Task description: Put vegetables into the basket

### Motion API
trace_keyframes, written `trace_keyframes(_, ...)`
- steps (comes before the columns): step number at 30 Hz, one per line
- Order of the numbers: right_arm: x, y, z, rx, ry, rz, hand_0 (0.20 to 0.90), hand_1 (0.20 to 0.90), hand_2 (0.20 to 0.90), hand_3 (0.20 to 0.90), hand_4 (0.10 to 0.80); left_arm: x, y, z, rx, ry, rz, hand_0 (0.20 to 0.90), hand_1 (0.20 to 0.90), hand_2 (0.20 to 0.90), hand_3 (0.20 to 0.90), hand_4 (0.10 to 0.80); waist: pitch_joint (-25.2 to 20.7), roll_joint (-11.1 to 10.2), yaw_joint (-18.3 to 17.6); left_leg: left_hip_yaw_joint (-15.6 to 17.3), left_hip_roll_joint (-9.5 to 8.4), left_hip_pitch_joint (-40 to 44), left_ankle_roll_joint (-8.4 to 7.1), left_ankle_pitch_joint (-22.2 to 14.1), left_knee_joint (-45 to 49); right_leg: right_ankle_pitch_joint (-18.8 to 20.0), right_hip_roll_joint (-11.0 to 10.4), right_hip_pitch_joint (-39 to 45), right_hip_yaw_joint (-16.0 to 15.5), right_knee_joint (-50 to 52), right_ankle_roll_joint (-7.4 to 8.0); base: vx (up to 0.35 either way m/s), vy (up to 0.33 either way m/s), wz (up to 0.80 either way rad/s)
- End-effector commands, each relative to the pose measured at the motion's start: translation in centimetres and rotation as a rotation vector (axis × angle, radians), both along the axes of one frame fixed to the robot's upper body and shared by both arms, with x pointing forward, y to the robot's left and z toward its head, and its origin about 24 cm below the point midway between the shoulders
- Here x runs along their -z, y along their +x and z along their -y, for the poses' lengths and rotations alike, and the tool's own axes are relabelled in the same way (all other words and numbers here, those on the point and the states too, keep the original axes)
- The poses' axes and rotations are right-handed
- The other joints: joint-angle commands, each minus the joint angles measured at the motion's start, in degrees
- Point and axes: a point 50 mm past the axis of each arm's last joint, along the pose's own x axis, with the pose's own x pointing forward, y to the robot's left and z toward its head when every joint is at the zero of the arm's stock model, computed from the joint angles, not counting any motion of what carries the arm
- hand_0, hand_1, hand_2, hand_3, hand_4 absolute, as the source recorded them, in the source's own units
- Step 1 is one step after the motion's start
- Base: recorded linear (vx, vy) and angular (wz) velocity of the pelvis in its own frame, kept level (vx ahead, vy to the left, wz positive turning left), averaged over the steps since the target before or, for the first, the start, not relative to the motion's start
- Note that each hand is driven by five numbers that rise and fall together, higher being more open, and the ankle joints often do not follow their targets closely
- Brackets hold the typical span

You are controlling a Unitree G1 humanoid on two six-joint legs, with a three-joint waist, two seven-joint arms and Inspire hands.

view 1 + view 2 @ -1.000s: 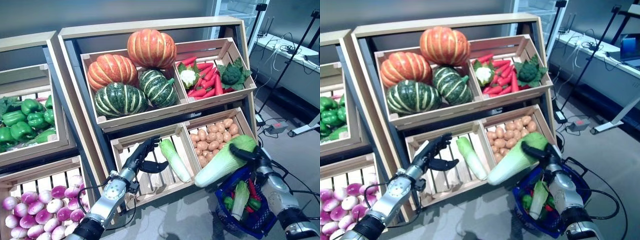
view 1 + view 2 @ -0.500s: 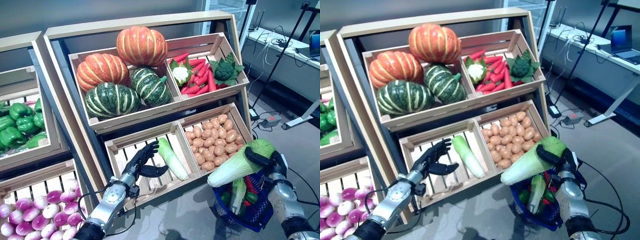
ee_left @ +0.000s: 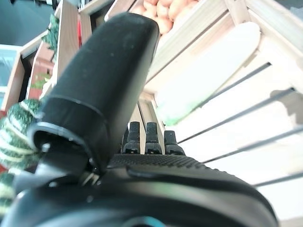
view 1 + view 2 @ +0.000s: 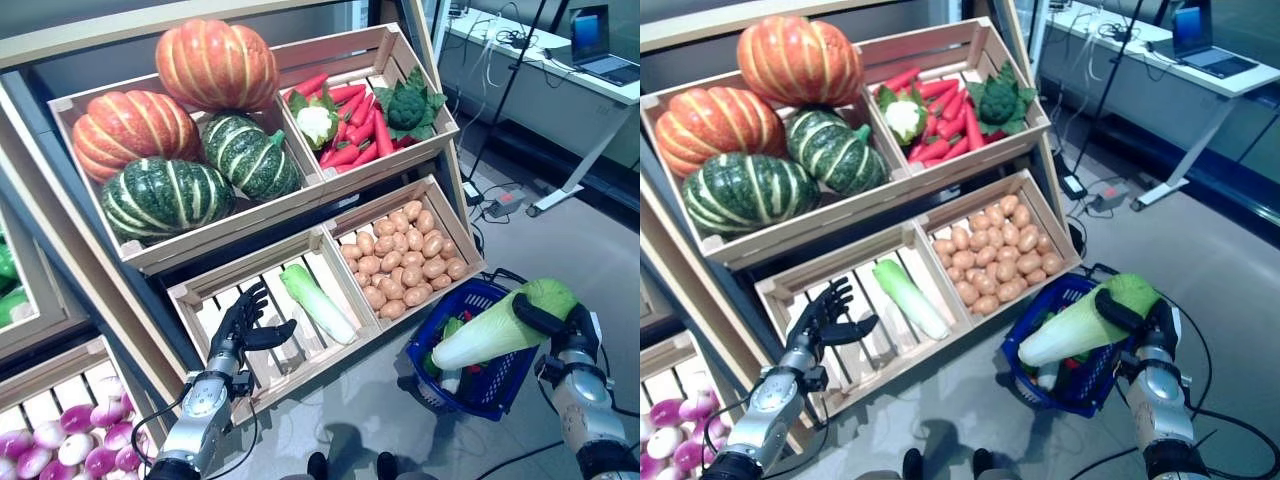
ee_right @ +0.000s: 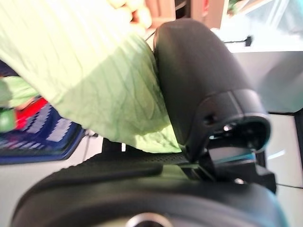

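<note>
The robot's right hand is clamped round the leafy green end of a napa cabbage, holding it just above the blue basket at the lower right. This looks like the drop-off step; next it would need to lower the cabbage and release. The cabbage lies nearly level, pale stem end pointing left over the basket. The left hand, fingers spread and empty, hovers over the slatted crate beside a second cabbage.
</note>
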Motion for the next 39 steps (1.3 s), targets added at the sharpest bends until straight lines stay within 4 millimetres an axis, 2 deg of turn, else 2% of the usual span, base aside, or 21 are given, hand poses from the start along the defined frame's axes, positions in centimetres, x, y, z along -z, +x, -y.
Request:
trace_keyframes(1, -5.9, 2.9, 0.5, 0.023, -0.093, 0.297, 0.300, 0.300, 0.300, 0.300, 0.400, -5.2, 2.2, -0.2, 0.022, 0.043, 0.281, 0.900, 0.900, 0.900, 0.900, 0.800, -4.11, -1.41, 2.05, 2.48, 0.41, -0.20, -0.95, -6.07, 3.71, -1.64, -4.03, -2.37, -9.21, 12.41, 1.87, -0.022, -0.028, -0.79)
trace_keyframes(4, -5.9, 3.1, 0.2, 0.025, -0.113, 0.291, 0.300, 0.300, 0.300, 0.300, 0.400, -5.5, 2.5, -0.7, -0.006, 0.019, 0.290, 0.900, 0.900, 0.900, 0.900, 0.800, -3.81, -1.00, 2.22, 3.67, 1.83, 0.66, -1.14, -5.87, 2.76, -1.97, -5.02, -2.77, -9.43, 11.05, 2.13, -0.001, -0.129, -0.45)
trace_keyframes(5, -6.1, 3.5, 0.2, 0.032, -0.125, 0.295, 0.300, 0.300, 0.300, 0.300, 0.400, -5.7, 2.7, -0.7, -0.013, 0.009, 0.300, 0.900, 0.900, 0.900, 0.900, 0.800, -3.85, -1.05, 2.73, 3.88, 2.21, 0.75, -1.45, -5.63, 2.10, -1.15, -5.72, -2.14, -10.52, 8.58, 2.31, -0.017, -0.235, -0.26)
trace_keyframes(6, -6.1, 3.8, 0.0, 0.047, -0.151, 0.288, 0.300, 0.300, 0.300, 0.300, 0.400, -5.9, 2.8, -0.8, -0.026, 0.007, 0.307, 0.900, 0.900, 0.900, 0.900, 0.800, -4.08, -1.16, 3.71, 5.10, 2.75, 0.69, -1.80, -5.36, 1.15, -1.30, -6.18, -0.86, -13.18, 6.54, 2.61, -0.011, -0.226, -0.41)
trace_keyframes(7, -6.3, 4.2, -0.1, 0.059, -0.165, 0.276, 0.300, 0.300, 0.300, 0.300, 0.400, -5.7, 2.7, -0.7, -0.040, 0.000, 0.295, 0.900, 0.900, 0.900, 0.900, 0.800, -4.26, -1.29, 3.89, 5.11, 2.99, 1.00, -1.76, -5.21, 0.63, -0.99, -5.61, -0.12, -12.72, 4.92, 2.77, 0.017, -0.292, -0.56)
trace_keyframes(8, -6.8, 4.5, 0.0, 0.080, -0.195, 0.265, 0.300, 0.300, 0.300, 0.300, 0.400, -5.1, 2.6, -0.7, -0.053, -0.062, 0.261, 0.900, 0.900, 0.900, 0.900, 0.800, -4.81, -1.60, 3.72, 4.74, 3.49, 0.98, -2.02, -4.90, 0.50, -0.92, -4.71, 0.21, -10.80, 3.74, 2.47, 0.033, -0.200, -0.41)
trace_keyframes(11, -7.4, 4.1, 0.7, 0.102, -0.282, 0.247, 0.300, 0.300, 0.300, 0.300, 0.400, -4.3, 1.5, -0.2, -0.015, -0.045, 0.238, 0.900, 0.900, 0.900, 0.900, 0.800, -5.75, -2.19, 4.01, 5.57, 4.40, 1.25, -2.57, -4.56, 0.17, -1.02, -4.11, 1.60, -11.25, 1.69, 1.67, 0.086, -0.211, -0.06)
trace_keyframes(15, -8.2, 3.6, 1.9, 0.121, -0.336, 0.234, 0.300, 0.300, 0.300, 0.300, 0.400, -3.7, 0.6, -0.2, -0.002, -0.068, 0.219, 0.900, 0.900, 0.900, 0.900, 0.800, -6.41, -2.26, 4.50, 5.79, 4.96, 1.16, -3.37, -4.35, 0.17, -0.70, -3.62, 2.87, -11.45, -0.81, 1.34, 0.056, -0.129, -0.04)
trace_keyframes(19, -9.7, 4.1, 2.6, 0.135, -0.411, 0.226, 0.300, 0.300, 0.300, 0.300, 0.400, -3.9, 0.4, -0.6, 0.011, -0.071, 0.222, 0.900, 0.900, 0.900, 0.900, 0.800, -6.86, -1.88, 5.11, 5.34, 5.23, 0.71, -3.95, -3.98, 0.17, -1.19, -3.21, 2.83, -11.66, -0.81, 0.93, 0.043, -0.102, 0.00)
trace_keyframes(23, -10.6, 5.1, 2.3, 0.124, -0.441, 0.221, 0.300, 0.300, 0.300, 0.300, 0.400, -4.6, 0.9, -0.3, 0.038, -0.062, 0.240, 0.900, 0.900, 0.900, 0.900, 0.800, -6.18, -1.63, 5.45, 5.03, 5.38, -0.01, -4.40, -3.79, 1.36, -1.77, -3.12, 3.32, -12.47, -0.52, 0.36, 0.036, -0.075, 0.02)
trace_keyframes(27, -11.6, 6.3, 1.9, 0.119, -0.475, 0.218, 0.300, 0.300, 0.300, 0.300, 0.400, -6.0, 1.8, -0.2, 0.039, -0.055, 0.293, 0.900, 0.900, 0.900, 0.900, 0.800, -3.27, -1.28, 5.86, 3.62, 5.62, -5.13, -4.63, -6.59, 11.01, -5.58, -4.04, 0.58, -12.93, 7.19, -0.91, -0.045, -0.044, 0.13)
trace_keyframes(30, -12.3, 7.0, 1.8, 0.146, -0.475, 0.237, 0.300, 0.300, 0.300, 0.300, 0.400, -8.0, 3.2, 0.4, 0.050, -0.049, 0.376, 0.900, 0.900, 0.900, 0.900, 0.800, 0.91, -0.83, 6.21, 2.24, 6.12, -12.66, -4.51, -10.46, 23.22, -9.41, -5.61, -5.00, -13.57, 17.44, -2.45, -0.199, -0.023, 0.37)
trace_keyframes(31, -12.6, 7.3, 1.8, 0.152, -0.470, 0.249, 0.300, 0.300, 0.300, 0.300, 0.400, -8.7, 3.5, 0.5, 0.052, -0.041, 0.409, 0.900, 0.900, 0.900, 0.900, 0.800, 2.52, -0.43, 6.33, 1.64, 6.58, -14.57, -4.62, -12.94, 27.29, -11.80, -6.14, -6.87, -13.28, 22.28, -2.87, -0.184, -0.002, 0.41)
trace_keyframes(32, -13.0, 7.6, 1.8, 0.160, -0.467, 0.261, 0.300, 0.300, 0.300, 0.300, 0.400, -9.4, 3.8, 0.7, 0.054, -0.031, 0.444, 0.900, 0.900, 0.900, 0.900, 0.800, 4.30, -0.13, 6.50, 1.51, 6.84, -17.59, -4.20, -15.07, 32.47, -13.92, -7.16, -9.50, -13.49, 27.79, -3.87, -0.153, 0.002, 0.34)
trace_keyframes(34, -13.6, 7.9, 2.0, 0.168, -0.475, 0.264, 0.300, 0.300, 0.300, 0.300, 0.400, -10.2, 4.1, 0.7, 0.048, -0.020, 0.483, 0.900, 0.900, 0.900, 0.900, 0.800, 5.84, 0.25, 6.57, 1.81, 7.10, -21.40, -3.08, -17.83, 38.13, -16.29, -8.82, -13.77, -13.81, 35.03, -4.67, -0.161, 0.010, 0.25)
trace_keyframes(36, -14.1, 8.2, 2.2, 0.188, -0.492, 0.262, 0.300, 0.300, 0.300, 0.300, 0.400, -10.7, 4.3, 0.8, 0.051, -0.014, 0.513, 0.900, 0.900, 0.900, 0.900, 0.800, 7.73, 0.46, 6.86, 1.23, 7.36, -25.79, -2.30, -20.61, 45.03, -18.50, -11.04, -18.24, -14.05, 42.87, -5.31, -0.144, -0.006, 0.27)
trace_keyframes(37, -14.3, 8.3, 2.3, 0.193, -0.497, 0.264, 0.300, 0.300, 0.300, 0.300, 0.400, -10.8, 4.4, 0.9, 0.052, -0.013, 0.518, 0.900, 0.900, 0.900, 0.900, 0.800, 8.11, 0.55, 6.90, 0.92, 7.35, -26.86, -2.16, -21.23, 46.49, -18.98, -11.44, -19.23, -13.94, 44.34, -5.40, -0.141, -0.011, 0.33)
trace_keyframes(38, -15.0, 8.7, 2.3, 0.208, -0.511, 0.264, 0.300, 0.300, 0.300, 0.300, 0.400, -11.0, 4.5, 0.9, 0.055, -0.012, 0.527, 0.900, 0.900, 0.900, 0.900, 0.800, 9.31, 0.88, 6.89, 0.46, 7.50, -29.87, -1.47, -23.12, 50.85, -20.65, -12.64, -22.92, -13.18, 49.71, -5.74, -0.114, -0.009, 0.24)
trace_keyframes(39, -15.4, 8.8, 2.5, 0.223, -0.517, 0.266, 0.300, 0.300, 0.300, 0.300, 0.400, -11.1, 4.6, 1.0, 0.060, -0.013, 0.531, 0.900, 0.900, 0.900, 0.900, 0.800, 9.97, 1.04, 6.86, 0.21, 7.55, -31.58, -1.45, -23.99, 53.23, -21.49, -13.33, -24.85, -12.80, 52.35, -5.80, -0.102, -0.014, 0.22)
